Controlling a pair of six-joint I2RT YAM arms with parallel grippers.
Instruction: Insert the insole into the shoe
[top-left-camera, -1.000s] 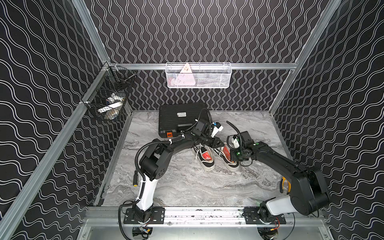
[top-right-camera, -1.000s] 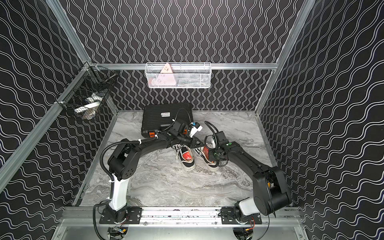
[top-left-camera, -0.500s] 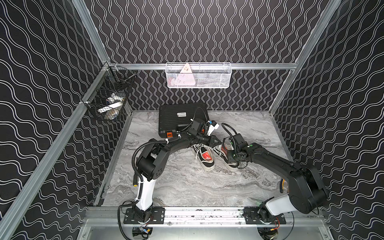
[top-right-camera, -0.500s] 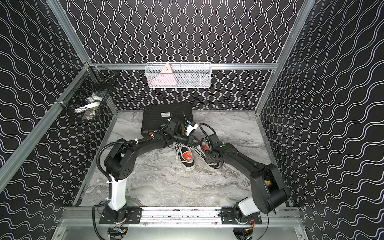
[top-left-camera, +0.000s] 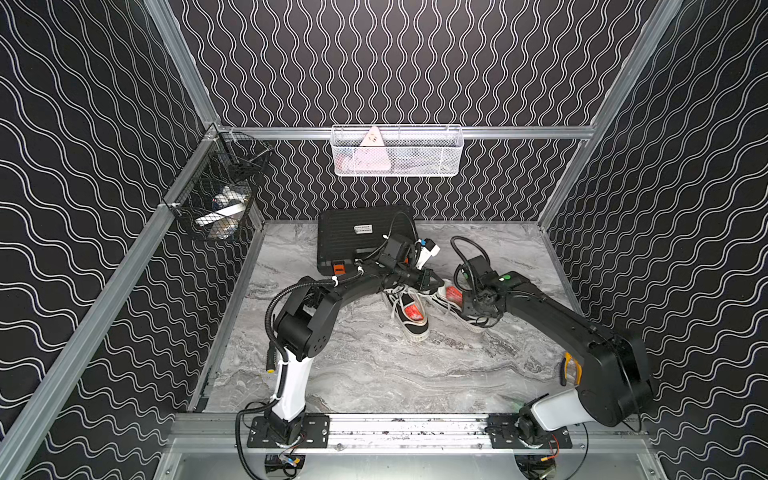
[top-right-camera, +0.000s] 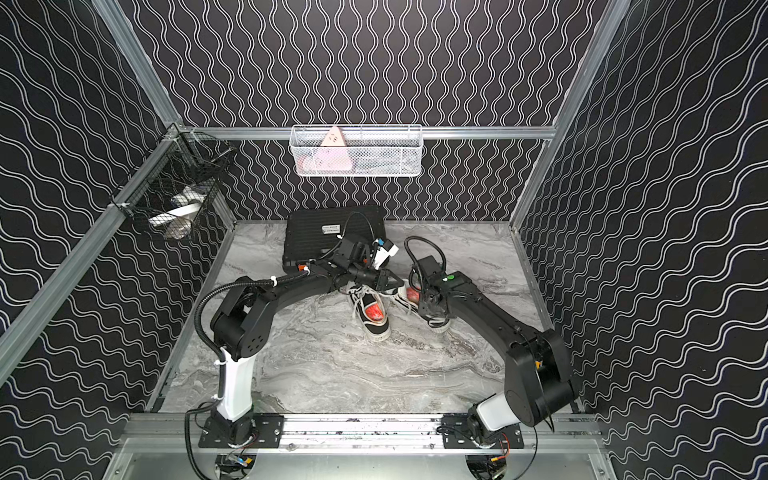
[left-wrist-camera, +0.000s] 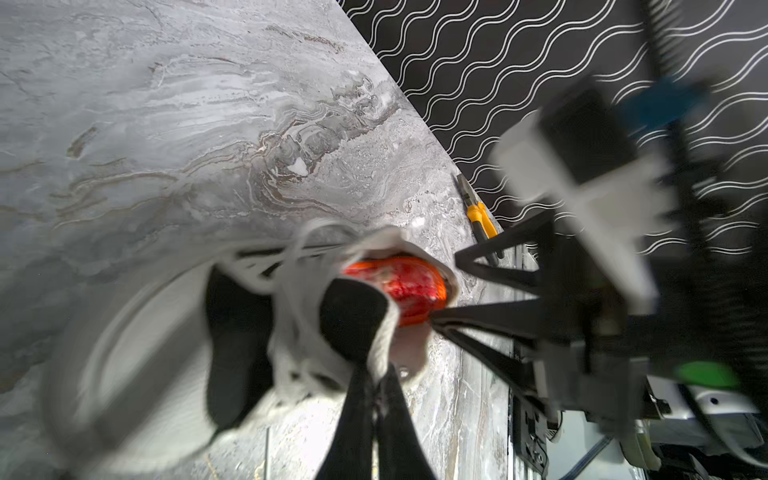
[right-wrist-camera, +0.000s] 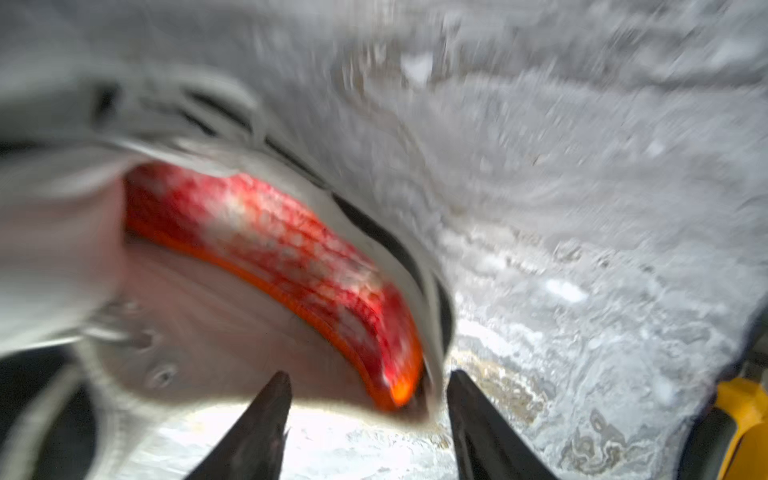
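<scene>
Table: grey marbled top, carrying both shoes and both arms' reach.
Black case: lay flat at the back of the table, behind the left arm's wrist.
White wire basket: hung on the back rail, with a pink triangular item inside.
Black wire basket: hung on the side rail at the back corner, with pale items inside.
Shoe: black and white lace-up near the table's middle, under both grippers, laces loose.
Second shoe: lay just beside the first, with its own red insole flat inside.
Insole: red with an orange edge, inside the shoe's opening, curved up along the inner wall with its heel end at the heel rim, not lying flat.
Left gripper: fingers closed together, pinching the white-edged black tongue of the shoe.
Right gripper: fingers spread apart at the shoe's heel, the insole's heel end between them, gripping nothing.
Pliers: yellow-handled, lay at the table's edge against the patterned wall.
</scene>
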